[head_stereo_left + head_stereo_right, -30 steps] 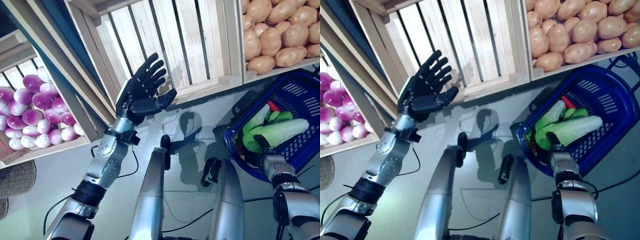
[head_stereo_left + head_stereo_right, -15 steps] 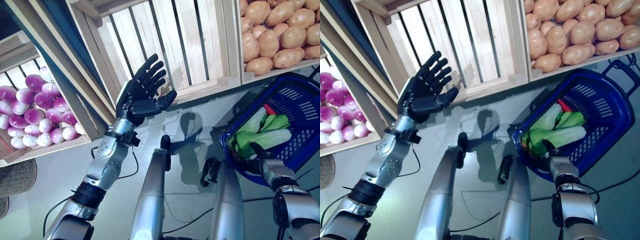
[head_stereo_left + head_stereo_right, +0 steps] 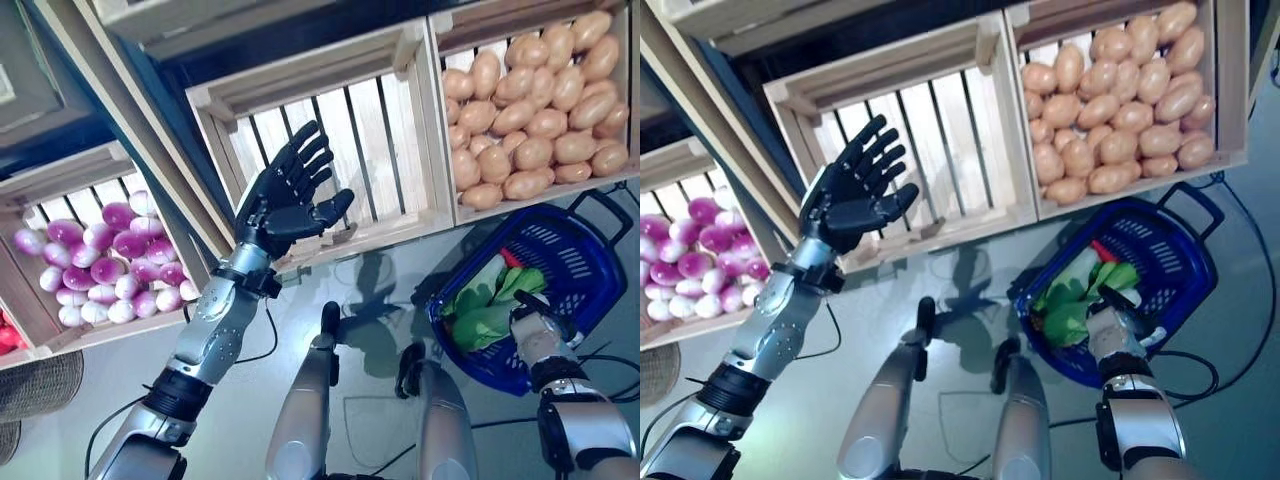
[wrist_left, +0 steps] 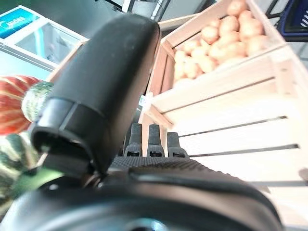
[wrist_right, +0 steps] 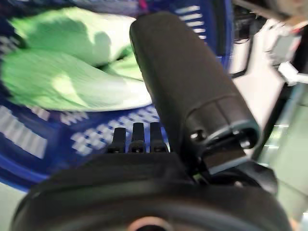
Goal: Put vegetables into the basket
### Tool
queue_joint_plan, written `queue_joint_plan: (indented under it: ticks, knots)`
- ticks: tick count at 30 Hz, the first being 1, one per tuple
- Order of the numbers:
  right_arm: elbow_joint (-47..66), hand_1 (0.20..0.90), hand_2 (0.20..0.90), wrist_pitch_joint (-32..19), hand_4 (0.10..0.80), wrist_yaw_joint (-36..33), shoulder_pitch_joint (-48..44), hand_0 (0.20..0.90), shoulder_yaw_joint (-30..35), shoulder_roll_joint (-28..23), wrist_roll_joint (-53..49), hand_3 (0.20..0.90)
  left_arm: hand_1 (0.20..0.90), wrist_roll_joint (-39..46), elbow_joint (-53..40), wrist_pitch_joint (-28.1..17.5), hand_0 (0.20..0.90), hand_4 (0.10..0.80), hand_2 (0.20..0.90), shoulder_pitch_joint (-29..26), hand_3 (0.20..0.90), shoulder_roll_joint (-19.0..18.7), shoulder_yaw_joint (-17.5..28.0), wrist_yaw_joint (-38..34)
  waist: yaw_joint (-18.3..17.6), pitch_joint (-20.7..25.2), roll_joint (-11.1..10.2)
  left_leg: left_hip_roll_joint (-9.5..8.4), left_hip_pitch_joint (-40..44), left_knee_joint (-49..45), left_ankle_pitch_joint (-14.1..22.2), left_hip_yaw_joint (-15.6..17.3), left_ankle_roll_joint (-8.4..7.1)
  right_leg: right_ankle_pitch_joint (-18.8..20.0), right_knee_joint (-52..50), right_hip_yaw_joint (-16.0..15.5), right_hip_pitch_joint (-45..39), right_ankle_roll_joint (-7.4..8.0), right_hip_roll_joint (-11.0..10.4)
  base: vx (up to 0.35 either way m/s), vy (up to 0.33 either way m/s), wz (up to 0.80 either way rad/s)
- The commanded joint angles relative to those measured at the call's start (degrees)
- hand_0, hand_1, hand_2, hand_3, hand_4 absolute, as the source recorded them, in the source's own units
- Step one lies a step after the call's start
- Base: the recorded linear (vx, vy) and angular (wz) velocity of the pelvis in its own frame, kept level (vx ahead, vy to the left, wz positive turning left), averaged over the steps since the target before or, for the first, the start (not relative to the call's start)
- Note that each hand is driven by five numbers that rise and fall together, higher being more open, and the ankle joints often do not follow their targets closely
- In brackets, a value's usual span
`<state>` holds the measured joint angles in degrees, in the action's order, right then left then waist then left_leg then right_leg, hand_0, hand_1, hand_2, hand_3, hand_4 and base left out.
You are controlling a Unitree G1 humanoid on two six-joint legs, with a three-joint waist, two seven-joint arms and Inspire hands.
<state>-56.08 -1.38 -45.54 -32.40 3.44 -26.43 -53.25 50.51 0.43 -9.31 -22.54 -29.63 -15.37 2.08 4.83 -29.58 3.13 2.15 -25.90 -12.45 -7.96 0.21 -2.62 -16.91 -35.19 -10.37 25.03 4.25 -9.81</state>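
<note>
The blue plastic basket (image 3: 590,250) stands on the floor at the right, below the stand. Leafy green vegetables (image 3: 480,310) with pale stalks and something red lie in it; they also show in the right wrist view (image 5: 72,82). My right hand (image 3: 535,325) is just over the basket's near rim with straight fingers, holding nothing. My left hand (image 3: 285,195) is raised in front of an empty wooden crate (image 3: 350,150), fingers spread, empty; its own view (image 4: 96,96) shows the crate slats past it.
The wooden stand has a crate of tan potatoes (image 3: 530,130) above the basket and a crate of purple-white round vegetables (image 3: 110,260) at the left. A woven basket (image 3: 35,385) sits at the lower left on the floor.
The camera has tilted up, so the whole scene sits lower in the picture. My right hand has drawn back a little over the basket's near rim. My left hand stays raised and open.
</note>
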Motion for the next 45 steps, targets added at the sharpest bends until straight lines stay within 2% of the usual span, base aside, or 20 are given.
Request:
queue_joint_plan:
  ticks: [1, 5, 9, 12, 15, 19, 23, 27, 33, 37, 45]
  knots:
    - [2.9, 0.9, 0.9, -4.78, 0.8, -5.03, 3.12, 0.9, -2.58, -1.93, 8.54, 0.9, 0.9, 2.52, -6.34, -0.83, 0.9, 0.8, 0.9, -0.01, 0.9, 2.09, 2.32, 1.2, -0.19, 5.72, -1.42, -1.7, 3.38, -0.41, 7.55, 2.22, 1.26, 15.93, 18.57, -0.78, -4.76, -0.15, 0.54, 0.062, 0.034, -0.13]
    - [14.8, 0.9, 0.9, -4.88, 0.8, -5.97, 11.18, 0.9, -4.24, -0.74, 15.29, 0.9, 0.9, 0.48, -4.79, 0.45, 0.9, 0.8, 0.9, 4.89, 0.9, 3.5, 2.95, 4.25, -0.95, 9.14, -1.93, -1.33, 10.39, 8.44, 4.71, 2.84, 1.0, 18.58, 26.62, -1.23, -11.63, 0.96, 0.9, 0.089, 0.024, -0.12]
    - [25.7, 0.9, 0.9, -7.62, 0.8, 0.58, 21.04, 0.9, -5.18, 2.43, 22.36, 0.9, 0.9, -2.58, -1.52, 2.32, 0.9, 0.8, 0.9, 9.48, 0.9, 4.87, 3.83, 3.75, -2.2, 14.08, -2.86, -0.96, 15.75, 11.66, 4.51, 3.61, 0.96, 18.94, 30.56, -1.34, -17.24, 1.23, 1.12, 0.146, 0.018, -0.03]
    - [31.89, 0.9, 0.9, -5.25, 0.8, 7.29, 26.45, 0.9, -8.03, 4.6, 31.4, 0.9, 0.9, -4.17, 2.39, 2.96, 0.9, 0.8, 0.9, 12.53, 0.9, 5.8, 4.57, 5.45, -3.38, 17.95, -3.37, -0.38, 18.69, 12.62, 4.89, 4.6, 0.89, 19.03, 31.85, -0.85, -19.83, 1.51, 1.11, 0.175, 0.033, -0.05]
    - [33.33, 0.9, 0.9, -3.08, 0.8, 15.65, 30.4, 0.9, -10.27, 5.2, 37.65, 0.9, 0.9, -7.12, 5.77, 3.82, 0.9, 0.8, 0.9, 14.75, 0.9, 6.14, 4.95, 8.92, -4.13, 21.07, -3.62, 0.13, 21.13, 14.35, 4.97, 5.44, 0.68, 19.17, 33.48, -0.71, -21.96, 1.85, 1.24, 0.15, 0.012, -0.14]
    - [28.19, 0.9, 0.9, -3.0, 0.8, 27.2, 33.7, 0.9, -13.44, 5.49, 37.77, 0.9, 0.9, -12.34, 13.73, 3.72, 0.9, 0.8, 0.9, 16.55, 0.9, 6.33, 4.07, 9.31, -5.18, 24.25, -3.98, 0.99, 24.78, 16.35, 5.64, 6.75, 0.27, 18.7, 34.98, -0.54, -24.84, 2.29, 1.43, 0.098, -0.01, -0.08]
    - [21.65, 0.9, 0.9, -3.48, 0.8, 34.14, 34.18, 0.9, -17.54, 6.23, 46.24, 0.9, 0.9, -18.2, 23.18, 0.79, 0.9, 0.8, 0.9, 16.24, 0.9, 6.83, 1.84, 8.88, -5.82, 25.62, -4.16, 1.46, 26.88, 16.18, 6.82, 7.86, 0.19, 18.08, 35.6, -0.33, -26.63, 2.6, 1.24, 0.061, -0.019, -0.12]
    - [14.1, 0.9, 0.9, -0.98, 0.8, 36.52, 33.73, 0.9, -20.35, 6.44, 48.09, 0.9, 0.9, -22.88, 30.34, 0.32, 0.9, 0.8, 0.9, 15.99, 0.9, 7.39, -0.38, 8.62, -5.85, 26.0, -4.22, 1.72, 28.07, 16.22, 7.29, 8.33, 0.13, 17.88, 35.99, -0.57, -27.71, 2.96, 1.05, 0.024, -0.015, -0.12]
    - [0.78, 0.9, 0.9, 5.1, 0.8, 38.96, 33.05, 0.9, -21.72, 8.76, 47.79, 0.9, 0.9, -32.23, 44.01, 3.17, 0.9, 0.8, 0.9, 15.1, 0.9, 9.28, -2.13, 5.84, -5.9, 26.47, -4.3, 1.91, 29.78, 16.84, 7.72, 8.76, -0.02, 17.87, 36.93, -0.86, -29.19, 3.57, 0.86, 0.016, -0.006, 0.0]
    - [-5.45, 0.9, 0.9, 7.85, 0.8, 39.47, 32.57, 0.9, -20.1, 10.38, 45.94, 0.9, 0.9, -36.11, 53.92, 6.51, 0.9, 0.8, 0.9, 15.14, 0.9, 10.84, -1.13, 3.96, -5.98, 26.72, -4.23, 2.13, 30.28, 17.07, 7.79, 9.02, 0.04, 17.79, 37.06, -0.78, -29.4, 3.72, 0.87, 0.0, 0.0, 0.0]
    - [-11.14, 0.9, 0.9, 8.53, 0.8, 40.12, 31.02, 0.9, -18.29, 12.46, 43.25, 0.9, 0.9, -44.06, 65.7, 9.09, 0.9, 0.8, 0.9, 17.07, 0.9, 12.87, 0.21, 1.19, -5.52, 27.36, -4.16, 2.13, 31.21, 17.45, 8.1, 8.33, 0.02, 17.62, 37.96, -1.01, -30.56, 3.62, 0.94, 0.027, 0.002, -0.01]
